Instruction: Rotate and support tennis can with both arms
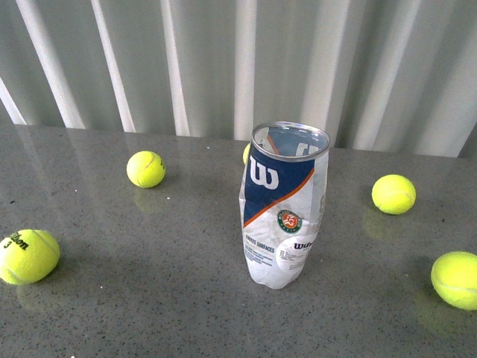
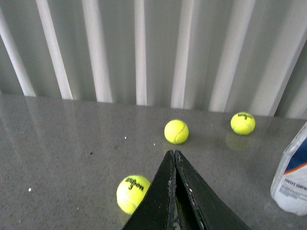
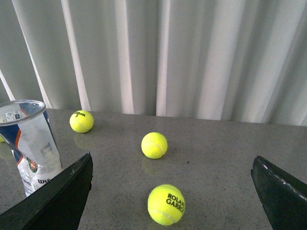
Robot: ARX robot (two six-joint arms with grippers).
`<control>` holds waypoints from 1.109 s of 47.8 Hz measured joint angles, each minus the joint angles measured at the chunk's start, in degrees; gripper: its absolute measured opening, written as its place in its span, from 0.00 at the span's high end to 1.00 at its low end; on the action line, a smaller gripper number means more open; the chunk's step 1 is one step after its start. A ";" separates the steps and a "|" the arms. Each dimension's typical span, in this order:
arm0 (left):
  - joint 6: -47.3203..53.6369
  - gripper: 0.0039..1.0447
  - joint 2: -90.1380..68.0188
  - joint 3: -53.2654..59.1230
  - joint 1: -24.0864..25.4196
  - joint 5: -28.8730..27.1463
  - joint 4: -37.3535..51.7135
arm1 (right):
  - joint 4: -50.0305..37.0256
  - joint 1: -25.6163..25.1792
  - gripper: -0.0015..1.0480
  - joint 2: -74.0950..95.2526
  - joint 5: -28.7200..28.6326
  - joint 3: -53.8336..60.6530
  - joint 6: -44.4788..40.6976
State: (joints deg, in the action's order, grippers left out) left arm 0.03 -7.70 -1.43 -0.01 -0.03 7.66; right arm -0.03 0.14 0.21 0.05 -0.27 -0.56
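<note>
The tennis can (image 1: 285, 206) stands upright in the middle of the grey table, a dented clear tube with a metal rim and a blue-white-orange Wilson label. No arm shows in the front view. In the left wrist view my left gripper (image 2: 173, 153) is shut, its two black fingers pressed together with nothing between them, and the tennis can (image 2: 291, 181) stands apart at the picture's edge. In the right wrist view my right gripper (image 3: 172, 165) is open wide and empty, with the tennis can (image 3: 29, 143) just beyond one finger (image 3: 62, 194).
Yellow tennis balls lie scattered on the grey table (image 1: 149, 298): one (image 1: 145, 169) back left, one (image 1: 28, 256) front left, one (image 1: 393, 194) right, one (image 1: 455, 279) far right. A ball marked Roland Garros (image 3: 166, 204) lies between my right fingers. A white pleated curtain (image 1: 223, 60) closes the back.
</note>
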 joint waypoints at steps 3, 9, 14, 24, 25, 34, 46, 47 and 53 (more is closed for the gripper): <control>-0.02 0.97 4.46 0.00 0.00 0.02 -6.25 | 0.00 0.00 0.07 0.00 0.02 0.00 0.00; -0.02 0.97 7.50 0.00 0.00 0.02 -7.41 | 0.00 0.00 0.07 0.00 0.00 0.00 -0.02; -0.02 0.97 7.48 0.00 0.00 0.02 -7.58 | 0.00 0.00 0.07 0.00 0.02 0.00 0.00; -0.13 0.76 7.48 0.00 0.00 0.02 -7.58 | 0.00 0.00 0.07 0.00 0.00 0.00 -0.02; -0.15 0.72 7.48 0.00 0.00 0.02 -7.58 | 0.00 0.00 0.07 0.00 0.02 0.00 0.00; -0.13 0.42 7.50 0.00 0.00 0.02 -7.63 | 0.00 0.00 0.07 0.00 0.00 0.00 0.00; -0.13 0.05 7.52 0.00 0.00 0.02 -7.63 | 0.00 0.00 0.07 0.00 0.00 0.00 -0.02; -0.13 0.04 7.50 0.00 0.00 0.00 -7.63 | 0.00 0.00 0.07 0.00 0.00 0.00 0.00; -0.13 0.06 7.52 0.00 0.00 0.02 -7.63 | 0.00 0.00 0.07 0.00 0.00 0.00 0.00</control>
State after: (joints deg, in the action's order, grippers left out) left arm -0.10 -0.19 -1.43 -0.01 -0.01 0.03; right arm -0.03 0.14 0.21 0.05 -0.27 -0.56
